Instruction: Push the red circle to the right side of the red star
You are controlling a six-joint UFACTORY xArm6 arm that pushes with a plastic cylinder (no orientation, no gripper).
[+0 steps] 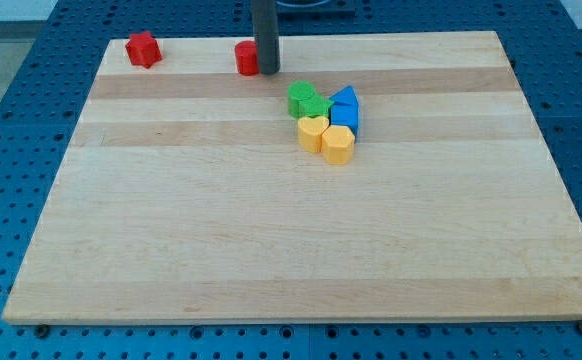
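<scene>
The red star sits near the board's top left corner. The red circle sits to the star's right along the top edge, with a gap between them. My tip stands at the circle's right side, touching or nearly touching it; the rod partly hides the circle's right edge.
A tight cluster lies right of centre at the top: a green block, a second green block, a blue triangle, a blue block, a yellow heart and a yellow hexagon. The wooden board lies on a blue pegboard.
</scene>
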